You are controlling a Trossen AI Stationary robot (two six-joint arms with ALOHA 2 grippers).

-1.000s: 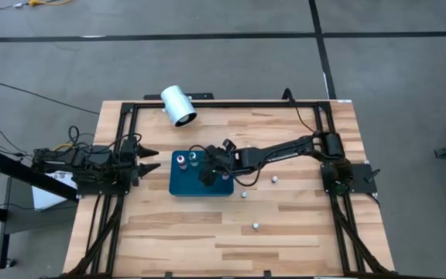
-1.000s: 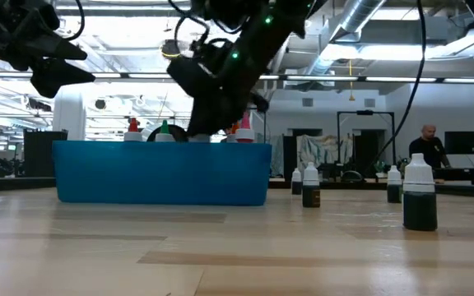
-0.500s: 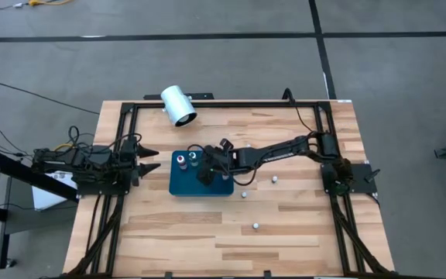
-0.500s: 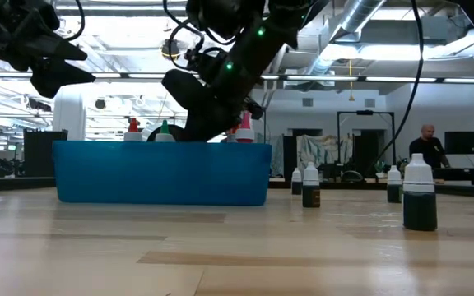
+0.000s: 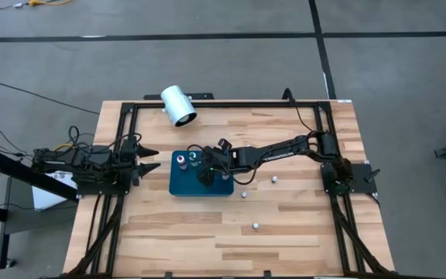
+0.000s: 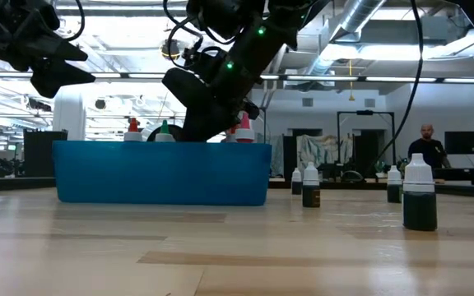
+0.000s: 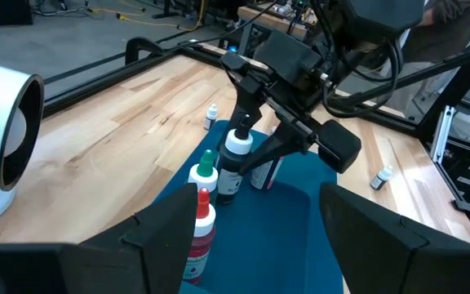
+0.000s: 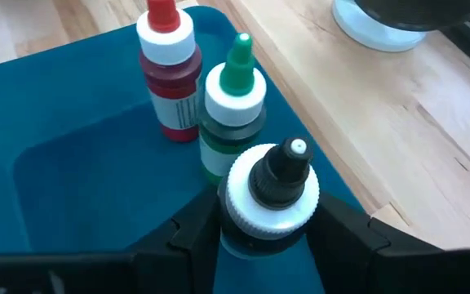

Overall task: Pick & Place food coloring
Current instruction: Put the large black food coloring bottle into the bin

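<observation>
- Pale wooden table [image 5: 285, 225] framed by black rails, grey floor around it; a white cylinder [image 5: 178, 105] lies at the far edge.
- My right gripper [image 7: 255, 151] reaches over the blue tray [image 5: 184, 184] in the middle of the table; its two fingers are clamped on the sides of a dark-topped bottle [image 8: 272, 189], held upright with the nozzle pointing up.
- That bottle sits low in the tray, just beside the green-topped bottle [image 8: 235, 102], with the red-topped bottle [image 8: 166, 69] next along; a pink-topped one [image 6: 243, 130] shows above the tray wall.
- The relation that matters: the held bottle's long axis is vertical and the tray floor lies straight below it, so I judge letting go and lifting straight up is what remains here.
- Four more bottles stand loose on the wood to the right of the tray, the closest [image 5: 244, 194] just off its corner; my right arm is much nearer to them.
- My left gripper [image 5: 149, 159] waits at the left edge, fingers spread, holding nothing.
</observation>
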